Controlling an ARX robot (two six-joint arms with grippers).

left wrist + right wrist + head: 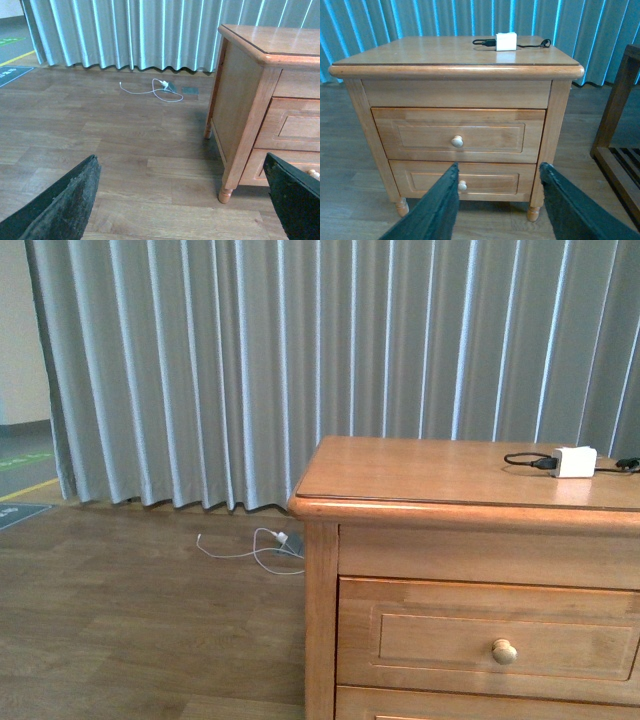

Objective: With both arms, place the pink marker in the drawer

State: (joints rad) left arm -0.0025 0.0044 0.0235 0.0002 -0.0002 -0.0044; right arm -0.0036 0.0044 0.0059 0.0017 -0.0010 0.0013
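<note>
the wooden cabinet (455,95) stands on the floor before a grey curtain (300,360). its upper drawer (457,135), shut, faces the right pincer (497,200), whose fingers are spread and hold nothing, hanging low before the lower drawer front (490,182). the left pincer (185,200) is spread wide over bare floor (125,150), beside the cabinet. a white charger (505,41) lies on top. no pink marker is visible in any view.

Cabinet (455,90): honey-brown wood, smooth, semi-gloss; top reflects light. Drawer (457,135): same wood, pale round wooden knob (457,141). Floor (100,135): wood-look planks, matt. Curtain (250,360): grey pleated cloth. Charger (575,461): white smooth plastic. Left tool (180,200): fingers (65,205) black, rough-textured, matt.
</note>
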